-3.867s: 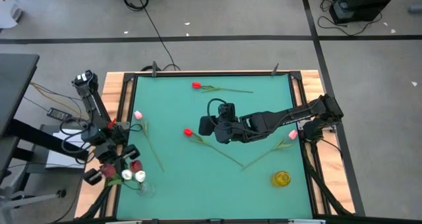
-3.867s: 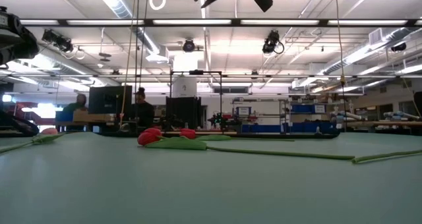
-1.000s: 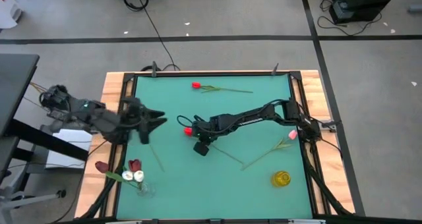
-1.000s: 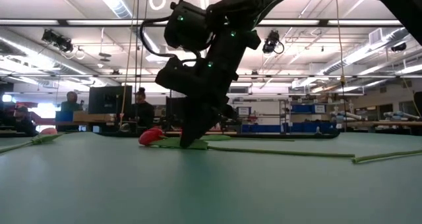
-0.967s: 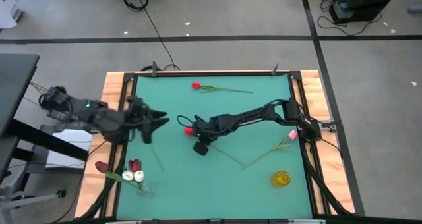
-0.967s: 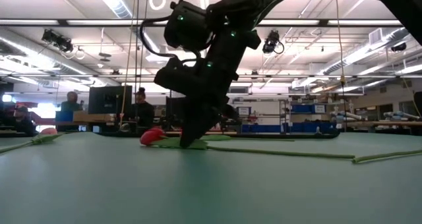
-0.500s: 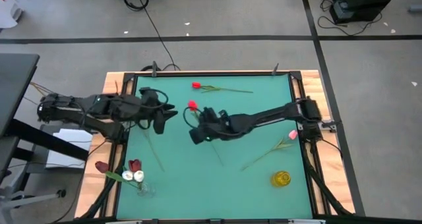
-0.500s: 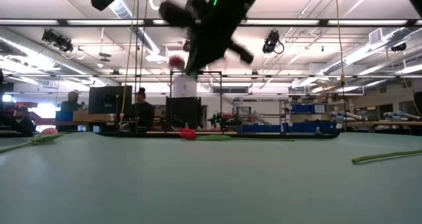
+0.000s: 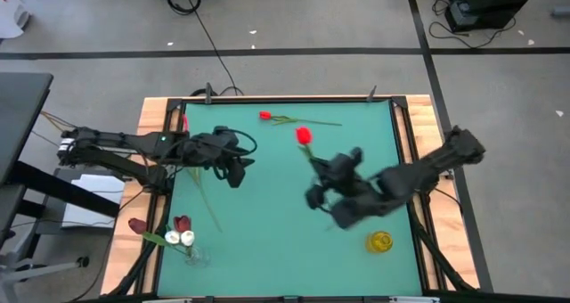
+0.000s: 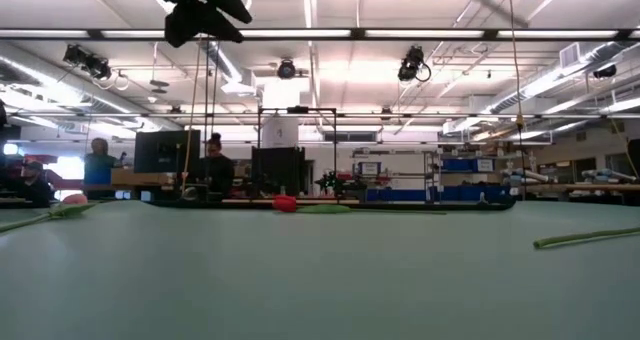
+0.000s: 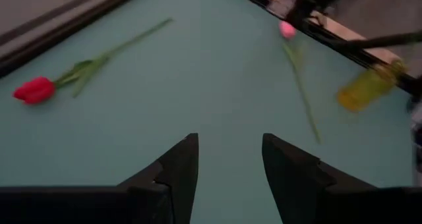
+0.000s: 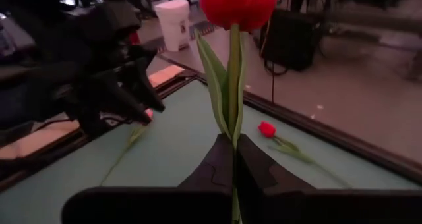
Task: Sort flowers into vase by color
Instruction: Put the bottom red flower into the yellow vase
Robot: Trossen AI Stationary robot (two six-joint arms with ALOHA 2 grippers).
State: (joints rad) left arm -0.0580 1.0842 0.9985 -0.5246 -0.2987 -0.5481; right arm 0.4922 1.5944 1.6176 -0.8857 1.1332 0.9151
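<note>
clear vase (image 9: 198, 254): four flowers in | right gripper (image 12: 232, 159): clamped on red tulip (image 9: 303, 135) (lifted) | left gripper (image 11: 225, 159): fingers apart, empty | three flowers loose

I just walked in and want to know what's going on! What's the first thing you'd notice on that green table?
The red tulip stands out first: the right gripper holds it up by the stem, jaws shut, above the middle-right of the green table. The left gripper waits with open jaws over the table's left side. At the near-left corner a clear vase already holds white and dark red flowers, and a yellow vase stands near-right.
</note>
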